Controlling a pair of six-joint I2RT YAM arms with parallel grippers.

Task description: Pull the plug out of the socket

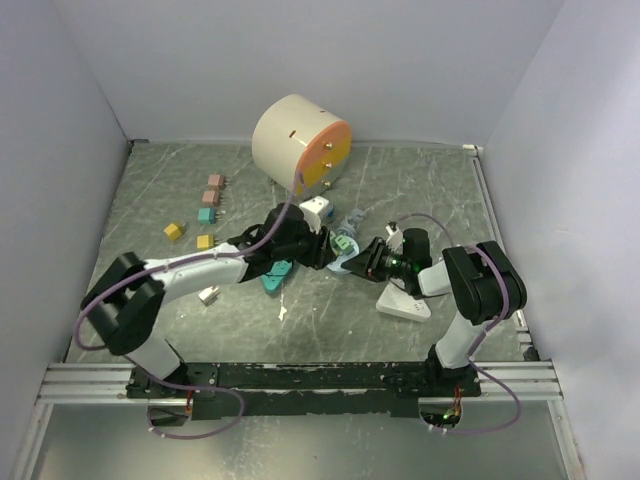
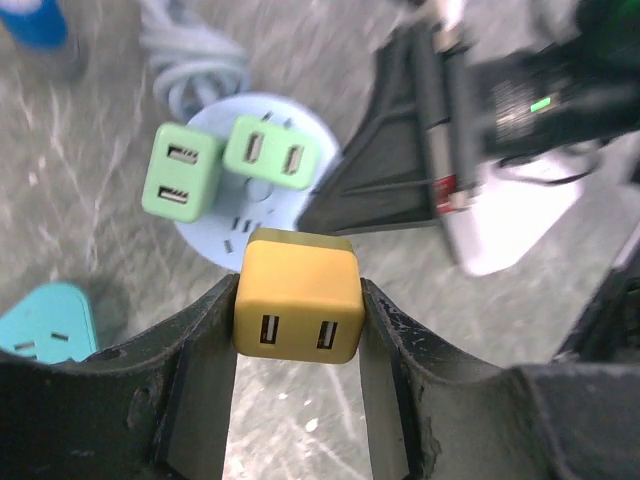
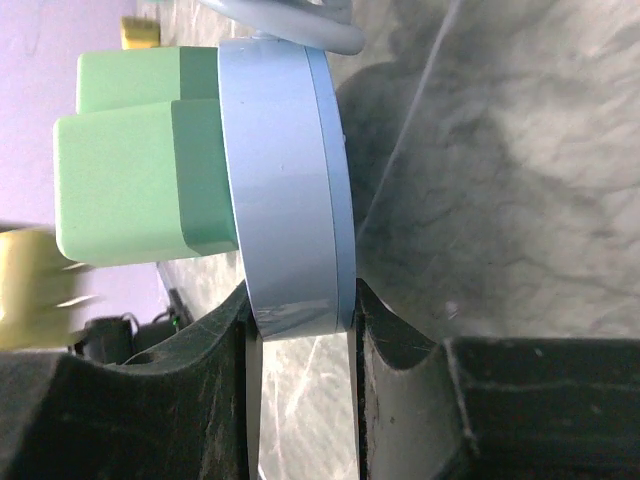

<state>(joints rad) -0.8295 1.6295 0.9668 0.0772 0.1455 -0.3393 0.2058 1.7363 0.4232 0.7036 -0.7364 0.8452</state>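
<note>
Yellow plug (clamped) in left tool

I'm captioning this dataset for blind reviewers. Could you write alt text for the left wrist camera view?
A yellow plug with two slots on its face is clamped between the black fingers of the left gripper, in front of a round blue socket. Two green plugs sit in that socket, which lies on a grey marbled table.
</note>
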